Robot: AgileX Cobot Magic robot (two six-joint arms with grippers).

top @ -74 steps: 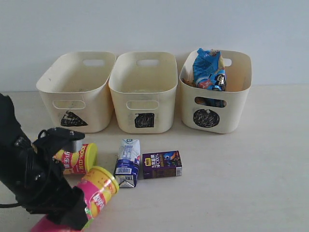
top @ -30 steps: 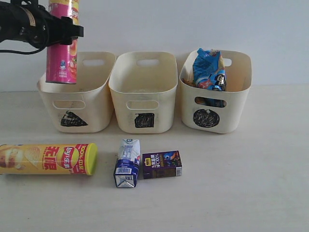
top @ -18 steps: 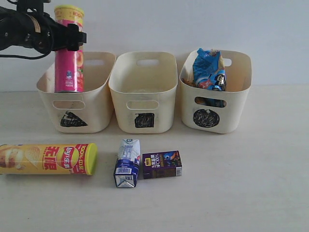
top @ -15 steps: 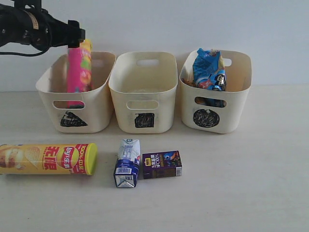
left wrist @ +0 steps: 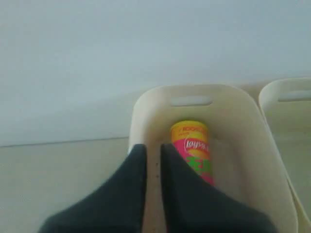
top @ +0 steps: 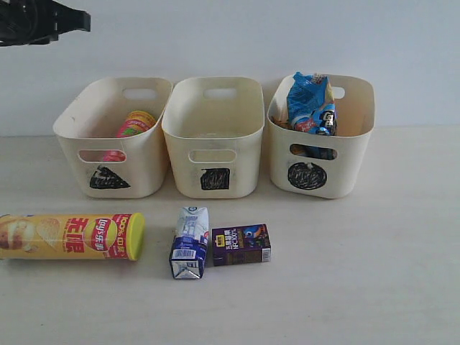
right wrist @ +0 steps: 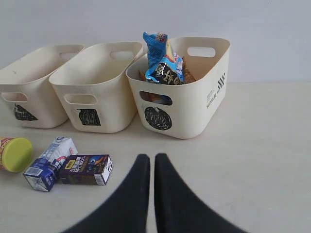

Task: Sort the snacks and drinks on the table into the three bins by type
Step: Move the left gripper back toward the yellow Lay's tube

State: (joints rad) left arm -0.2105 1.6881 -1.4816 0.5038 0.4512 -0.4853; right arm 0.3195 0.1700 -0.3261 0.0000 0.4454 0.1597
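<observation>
The pink chip can leans inside the left bin; the left wrist view shows that can below my left gripper, which is shut and empty. Only the tip of the left arm shows at the exterior view's top left. The yellow chip can lies on its side on the table. Next to it lie the blue-and-white carton and the purple carton. The bags stand in the right bin. My right gripper hovers shut and empty over the table.
The middle bin holds nothing that I can see. A pale wall rises behind the three bins. In the right wrist view the cartons lie to one side of the shut fingers.
The left gripper let the pink can drop into the left bin, where it tipped over. The gripper then shut and pulled up and away to the left.
</observation>
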